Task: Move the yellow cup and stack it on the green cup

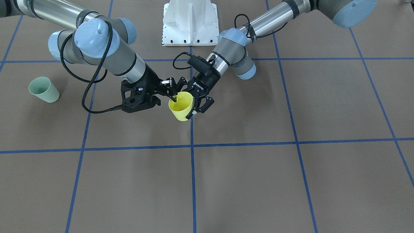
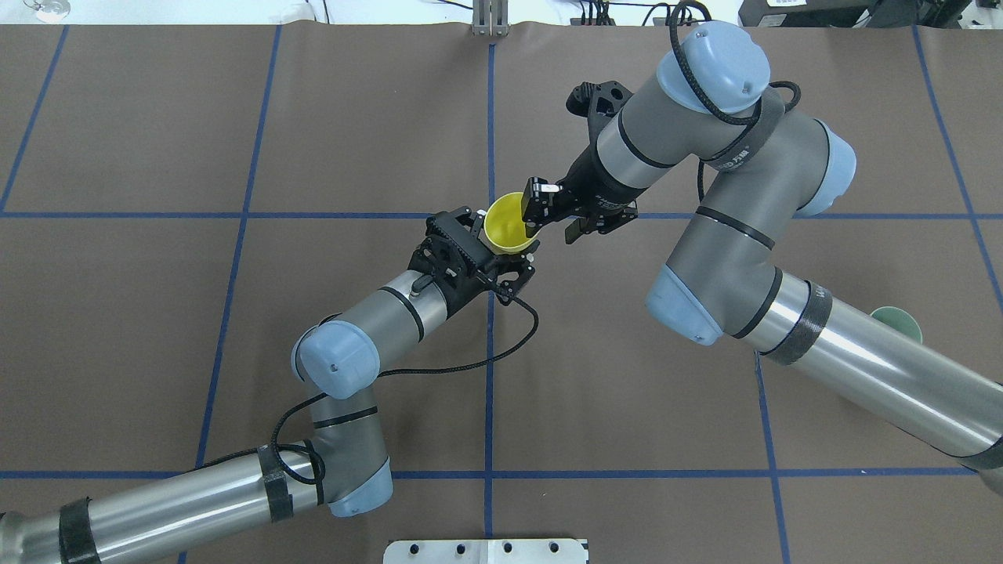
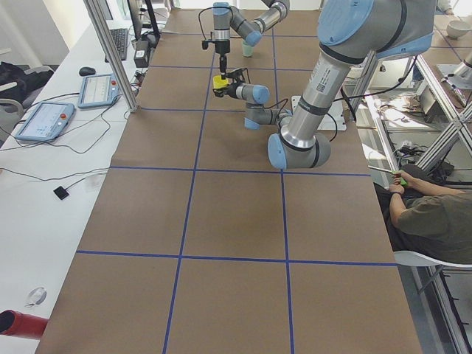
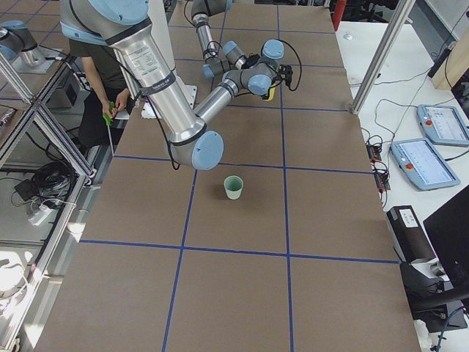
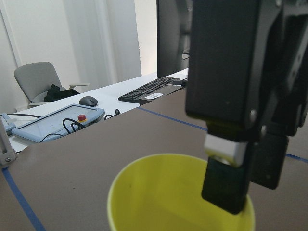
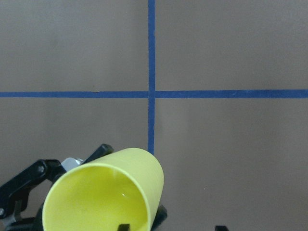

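Observation:
The yellow cup point(image 1: 181, 107) hangs upright above the table's middle, also in the overhead view point(image 2: 504, 225). My left gripper point(image 1: 191, 105) is shut on the cup's body from the side point(image 2: 501, 249). My right gripper point(image 2: 555, 219) is open and straddles the cup's rim: one finger point(image 5: 226, 187) reaches inside the cup, the other stays outside. The right wrist view shows the cup point(image 6: 110, 192) low in frame with the left gripper's fingers point(image 6: 29, 179) around it. The green cup point(image 1: 43, 89) stands upright alone, far off on my right side, and is partly hidden behind my right arm in the overhead view point(image 2: 898, 319).
The white robot base plate point(image 1: 190, 22) sits at the table's near edge. Blue tape lines point(image 1: 192, 145) cross the brown table. A seated operator point(image 3: 428, 214) and teach pendants point(image 3: 44, 118) are off the table's sides.

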You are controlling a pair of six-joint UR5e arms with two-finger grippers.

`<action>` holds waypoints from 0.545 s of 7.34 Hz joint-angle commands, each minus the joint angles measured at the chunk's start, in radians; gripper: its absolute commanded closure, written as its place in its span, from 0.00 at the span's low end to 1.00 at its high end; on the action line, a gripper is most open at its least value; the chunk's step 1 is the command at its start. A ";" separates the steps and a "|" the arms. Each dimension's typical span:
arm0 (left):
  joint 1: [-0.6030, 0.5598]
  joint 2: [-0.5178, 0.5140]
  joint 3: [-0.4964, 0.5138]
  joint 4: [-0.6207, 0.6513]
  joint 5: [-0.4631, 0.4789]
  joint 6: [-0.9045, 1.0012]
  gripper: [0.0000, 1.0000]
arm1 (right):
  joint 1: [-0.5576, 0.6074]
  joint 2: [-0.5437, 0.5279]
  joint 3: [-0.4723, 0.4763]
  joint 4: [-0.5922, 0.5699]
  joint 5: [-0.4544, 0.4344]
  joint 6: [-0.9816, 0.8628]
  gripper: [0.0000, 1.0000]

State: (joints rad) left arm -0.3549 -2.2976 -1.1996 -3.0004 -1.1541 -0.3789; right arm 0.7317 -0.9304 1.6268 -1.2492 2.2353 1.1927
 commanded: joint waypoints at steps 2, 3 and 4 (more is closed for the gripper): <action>0.005 0.001 0.000 0.000 0.001 0.000 0.52 | 0.006 0.001 0.001 0.001 -0.008 -0.010 0.53; 0.005 0.000 -0.001 -0.002 0.001 0.000 0.52 | 0.005 0.002 0.001 0.001 -0.010 -0.004 0.52; 0.005 -0.003 -0.001 0.000 0.001 0.000 0.52 | 0.003 0.002 0.001 0.001 -0.014 -0.002 0.52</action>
State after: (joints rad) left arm -0.3498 -2.2981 -1.2006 -3.0011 -1.1536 -0.3789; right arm 0.7361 -0.9289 1.6275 -1.2487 2.2262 1.1874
